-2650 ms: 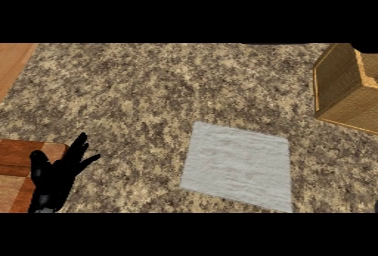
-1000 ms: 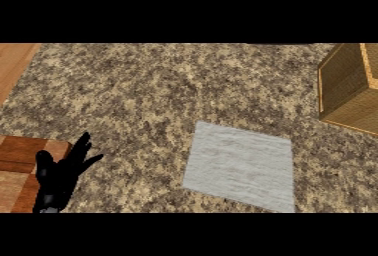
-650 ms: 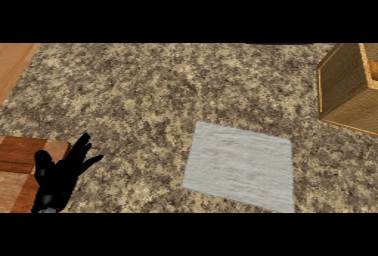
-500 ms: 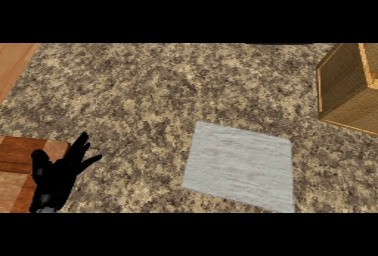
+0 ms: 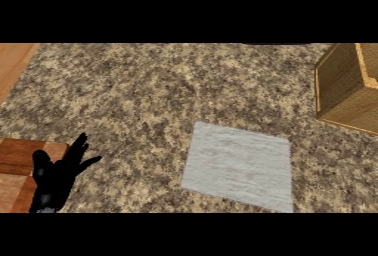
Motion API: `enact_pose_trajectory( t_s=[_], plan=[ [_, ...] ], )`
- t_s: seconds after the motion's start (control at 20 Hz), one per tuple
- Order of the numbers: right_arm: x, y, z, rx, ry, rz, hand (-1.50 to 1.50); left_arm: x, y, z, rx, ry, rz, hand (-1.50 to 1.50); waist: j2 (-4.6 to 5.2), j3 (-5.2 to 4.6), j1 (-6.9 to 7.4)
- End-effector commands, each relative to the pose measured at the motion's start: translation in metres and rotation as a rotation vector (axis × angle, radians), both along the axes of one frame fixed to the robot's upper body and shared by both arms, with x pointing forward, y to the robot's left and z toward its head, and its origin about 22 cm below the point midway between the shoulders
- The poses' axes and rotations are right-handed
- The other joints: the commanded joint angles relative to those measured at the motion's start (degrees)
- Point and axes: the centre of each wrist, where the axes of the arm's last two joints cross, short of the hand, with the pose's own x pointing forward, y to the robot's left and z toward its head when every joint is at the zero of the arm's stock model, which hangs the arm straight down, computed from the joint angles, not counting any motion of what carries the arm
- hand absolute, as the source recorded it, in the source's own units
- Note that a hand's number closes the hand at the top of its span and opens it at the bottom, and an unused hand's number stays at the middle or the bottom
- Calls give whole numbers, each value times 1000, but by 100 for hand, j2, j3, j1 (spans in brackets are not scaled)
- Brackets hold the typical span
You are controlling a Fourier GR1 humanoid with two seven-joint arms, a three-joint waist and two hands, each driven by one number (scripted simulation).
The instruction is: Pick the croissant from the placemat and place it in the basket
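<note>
You see the left hand (image 5: 55, 175) resting at the lower left of the counter (image 5: 162, 90), its fingers released and pointing up, holding nothing. The grey placemat (image 5: 238, 167) lies flat, apart from the basket (image 5: 343, 85) at the right edge. The croissant shows on neither, so you cannot tell where it is.

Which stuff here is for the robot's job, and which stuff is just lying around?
For the job:
- grey placemat, no croissant showing on it
- woven basket at the right edge
- left robot hand, open, resting at the lower left

Just there:
- wooden board at the lower left
- speckled counter
</note>
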Motion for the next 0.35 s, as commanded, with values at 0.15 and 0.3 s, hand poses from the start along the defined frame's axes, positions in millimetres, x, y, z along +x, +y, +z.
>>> enact_pose_trajectory(
  t_s=[0.15,0.3],
  plan=[
    [-50,-54,20,71,-102,-128,-150,-20,11,-7,-13,123,-4,0,46,-54,-22],
    [-73,-63,6,70,-64,-116,-150,-10,-3,-26,-10,127,22,0,38,-61,-132]
  ],
)
